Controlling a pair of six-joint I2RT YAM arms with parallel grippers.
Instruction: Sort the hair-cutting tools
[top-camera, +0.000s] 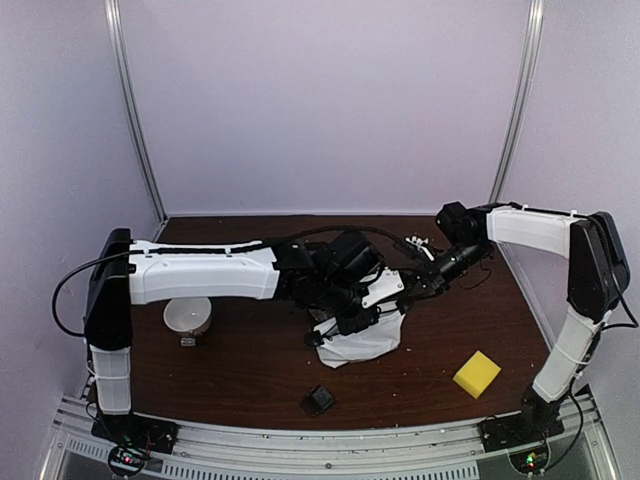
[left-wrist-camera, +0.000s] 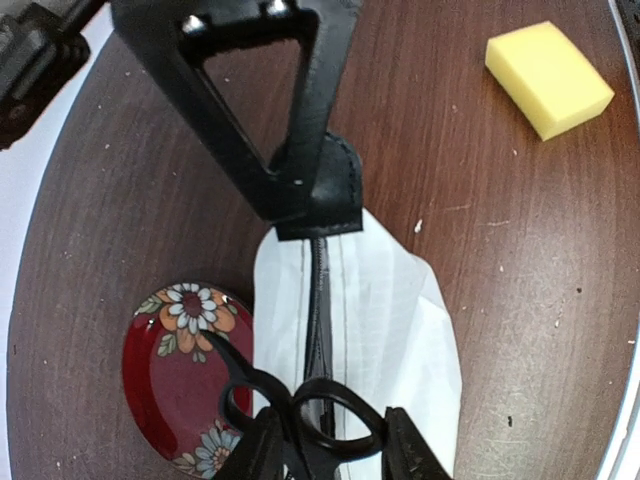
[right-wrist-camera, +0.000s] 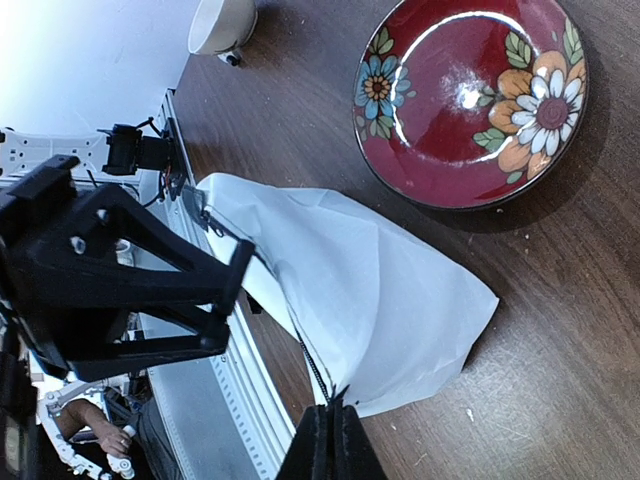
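Note:
My left gripper (left-wrist-camera: 335, 452) is shut on the ring handles of a pair of black-handled scissors (left-wrist-camera: 300, 410), held over the zip opening of a white pouch (left-wrist-camera: 380, 330). My right gripper (right-wrist-camera: 330, 432) is shut on the pouch's (right-wrist-camera: 360, 290) zip end and holds that edge up. In the top view both grippers, left (top-camera: 350, 308) and right (top-camera: 405, 290), meet over the pouch (top-camera: 362, 342) at the table's middle. A small black attachment block (top-camera: 318, 400) lies near the front edge. The clipper and the second scissors are out of view.
A red flowered plate (left-wrist-camera: 180, 385) lies right beside the pouch and also shows in the right wrist view (right-wrist-camera: 470, 100). A white bowl (top-camera: 187, 316) stands at the left. A yellow sponge (top-camera: 477, 373) lies at the front right.

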